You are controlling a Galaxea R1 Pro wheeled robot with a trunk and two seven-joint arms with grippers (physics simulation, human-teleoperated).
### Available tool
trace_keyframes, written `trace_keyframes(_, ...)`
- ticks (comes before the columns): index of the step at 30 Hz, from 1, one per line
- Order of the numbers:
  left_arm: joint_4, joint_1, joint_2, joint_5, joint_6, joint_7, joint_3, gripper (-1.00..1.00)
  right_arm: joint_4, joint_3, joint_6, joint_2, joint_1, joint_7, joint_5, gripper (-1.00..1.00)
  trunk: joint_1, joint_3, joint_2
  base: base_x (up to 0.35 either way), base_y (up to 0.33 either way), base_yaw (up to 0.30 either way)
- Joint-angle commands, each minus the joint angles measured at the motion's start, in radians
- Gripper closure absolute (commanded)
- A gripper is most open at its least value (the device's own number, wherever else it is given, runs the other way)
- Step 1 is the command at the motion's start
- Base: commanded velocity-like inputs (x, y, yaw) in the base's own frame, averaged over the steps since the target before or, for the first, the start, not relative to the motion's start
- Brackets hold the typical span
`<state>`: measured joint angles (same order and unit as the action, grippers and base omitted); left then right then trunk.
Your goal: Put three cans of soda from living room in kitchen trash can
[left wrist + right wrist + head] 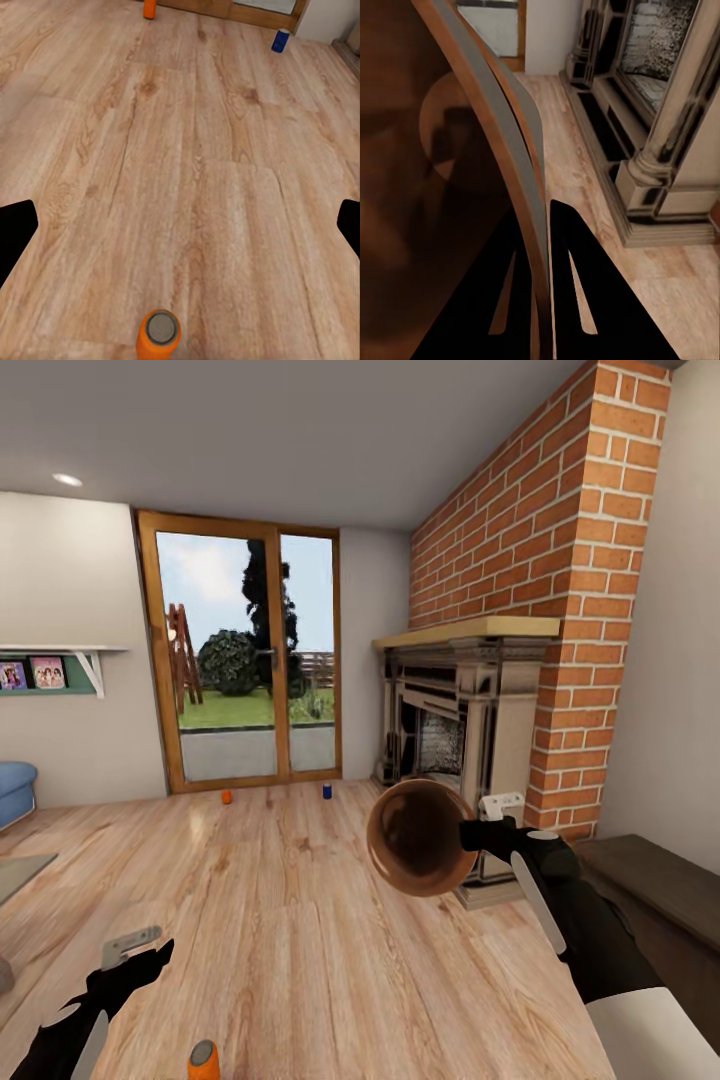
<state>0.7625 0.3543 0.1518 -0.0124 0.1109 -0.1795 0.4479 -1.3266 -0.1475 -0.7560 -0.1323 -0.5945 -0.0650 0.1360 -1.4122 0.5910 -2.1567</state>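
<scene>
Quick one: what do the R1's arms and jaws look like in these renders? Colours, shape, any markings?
Both arms are black with white panels. The left gripper has a light grey plate-like fingertip on a black body. The right gripper has a white bracket near its tip on a black wrist, with a white forearm shell behind. In the right wrist view its jaws are flat black tapered blades with slots. No cables or markings visible.

No readable text anywhere in the room.

The orange can (203,1060) near the left gripper shows a plain top, and the two framed pictures (30,674) on the far-left wall shelf (62,652) are too small to read.
</scene>
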Motion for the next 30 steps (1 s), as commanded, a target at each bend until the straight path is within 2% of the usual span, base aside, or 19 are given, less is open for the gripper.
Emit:
trace_keyframes(1,0.000,0.000,0.000,0.000,0.000,0.000,0.000,-1.00,-0.002,0.001,0.000,0.000,-0.001,-0.004,0.004,1.00,-0.004,0.003,-0.007,0.000,0.000,0.000)
trace_keyframes(30,-0.002,0.000,-0.001,0.001,-0.012,0.001,0.000,-1.00,-0.010,0.000,0.000,0.002,0.001,-0.004,0.005,1.00,-0.115,0.094,-0.210,0.000,0.000,0.000)
